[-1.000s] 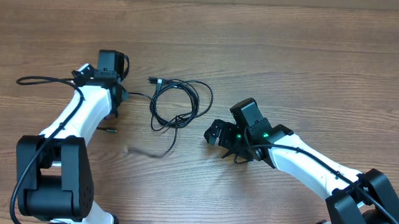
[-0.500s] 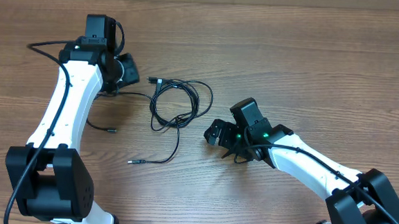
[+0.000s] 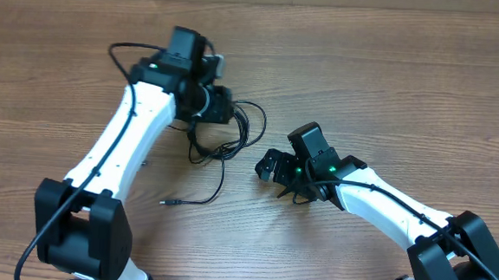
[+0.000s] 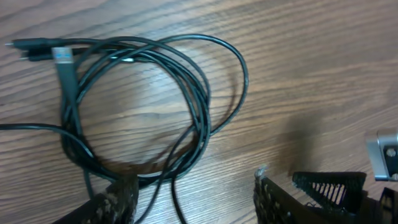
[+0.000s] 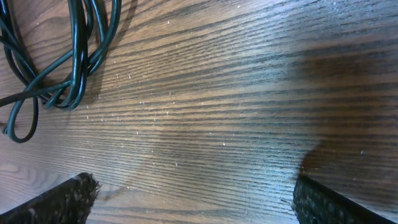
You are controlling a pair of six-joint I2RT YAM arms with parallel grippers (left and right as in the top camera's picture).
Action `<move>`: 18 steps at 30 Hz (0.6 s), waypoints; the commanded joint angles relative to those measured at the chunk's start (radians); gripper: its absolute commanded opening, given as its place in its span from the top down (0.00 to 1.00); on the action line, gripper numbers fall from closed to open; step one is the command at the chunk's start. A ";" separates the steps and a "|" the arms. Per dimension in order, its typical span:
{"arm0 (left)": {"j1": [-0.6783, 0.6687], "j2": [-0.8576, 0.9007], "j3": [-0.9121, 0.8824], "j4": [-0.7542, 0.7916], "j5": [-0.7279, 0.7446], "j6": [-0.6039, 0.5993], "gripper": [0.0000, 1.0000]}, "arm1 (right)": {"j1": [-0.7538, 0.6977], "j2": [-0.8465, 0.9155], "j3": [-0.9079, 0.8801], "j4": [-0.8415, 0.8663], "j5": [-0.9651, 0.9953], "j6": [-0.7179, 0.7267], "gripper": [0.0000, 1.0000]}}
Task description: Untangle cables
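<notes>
You are looking at two grippers, both holding their jaws spread. The left gripper (image 4: 194,194) is hanging over the single tangle of cables (image 4: 204,107) lying on the counter (image 3: 392,79) (several plugs (image 4: 62,57) showing); the right gripper (image 3: 269,168) is sitting nearby.

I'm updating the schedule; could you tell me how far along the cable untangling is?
Nothing looks separated yet: the cables lie in one overlapping coil, two ends trailing free. In hand: the left gripper hangs open over the coil, holding nothing. The right gripper is open over bare table. All the pulling apart remains.
</notes>
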State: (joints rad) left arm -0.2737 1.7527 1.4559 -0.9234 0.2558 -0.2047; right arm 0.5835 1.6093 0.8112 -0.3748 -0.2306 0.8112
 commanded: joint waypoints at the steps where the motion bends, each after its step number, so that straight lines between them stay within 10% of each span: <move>1: -0.066 0.011 0.016 0.000 -0.132 0.014 0.38 | 0.005 -0.023 -0.001 0.006 0.005 0.002 0.00; 18: -0.143 0.209 0.016 0.117 -0.151 0.010 0.37 | 0.005 -0.023 -0.001 0.006 0.005 0.004 0.00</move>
State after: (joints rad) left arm -0.4065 1.9366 1.4559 -0.8150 0.1150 -0.2028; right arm 0.5835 1.6093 0.8112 -0.3748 -0.2306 0.8112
